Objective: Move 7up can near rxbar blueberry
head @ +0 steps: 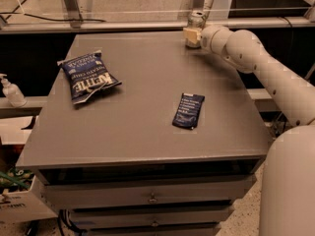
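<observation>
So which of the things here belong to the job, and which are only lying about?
Job: small upright silvery-green metal can at the far edge; flat dark navy snack bar wrapper; the gripper, right at the can.
Lying about: larger crinkled blue chip bag; white pump bottle left of the grey table.

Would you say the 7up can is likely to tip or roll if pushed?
Likely tippy: the 7up can stands upright at the table's far edge, gripper right at it; a high push could topple it. Once down, its round body would probably roll.
</observation>
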You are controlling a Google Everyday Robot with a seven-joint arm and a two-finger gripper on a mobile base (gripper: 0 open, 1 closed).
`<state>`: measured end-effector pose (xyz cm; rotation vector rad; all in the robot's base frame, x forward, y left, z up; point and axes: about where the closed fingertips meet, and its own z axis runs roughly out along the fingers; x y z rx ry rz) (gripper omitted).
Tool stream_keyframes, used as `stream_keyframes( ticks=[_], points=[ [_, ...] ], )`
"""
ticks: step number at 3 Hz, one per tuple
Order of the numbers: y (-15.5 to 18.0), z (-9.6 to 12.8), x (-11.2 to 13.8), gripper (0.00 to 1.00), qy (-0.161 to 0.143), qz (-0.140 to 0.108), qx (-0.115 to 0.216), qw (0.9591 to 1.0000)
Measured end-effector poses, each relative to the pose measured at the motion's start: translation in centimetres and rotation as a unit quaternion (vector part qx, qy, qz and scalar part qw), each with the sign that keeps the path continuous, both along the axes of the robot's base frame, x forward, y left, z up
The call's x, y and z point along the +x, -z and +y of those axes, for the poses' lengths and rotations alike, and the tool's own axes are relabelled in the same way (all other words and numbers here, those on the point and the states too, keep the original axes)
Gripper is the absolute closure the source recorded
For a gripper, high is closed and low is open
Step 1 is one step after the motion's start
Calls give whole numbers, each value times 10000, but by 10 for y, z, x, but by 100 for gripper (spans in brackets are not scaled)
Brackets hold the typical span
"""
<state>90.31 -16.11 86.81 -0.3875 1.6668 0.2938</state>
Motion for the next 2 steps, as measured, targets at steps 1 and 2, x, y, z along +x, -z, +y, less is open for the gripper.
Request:
stream_keyframes(
  ticks=[1,2],
  points=[
    [-4,2,-12,83,-116,8,108,9999],
    [-16,6,-40,100,-482,15,251,9985]
  ],
)
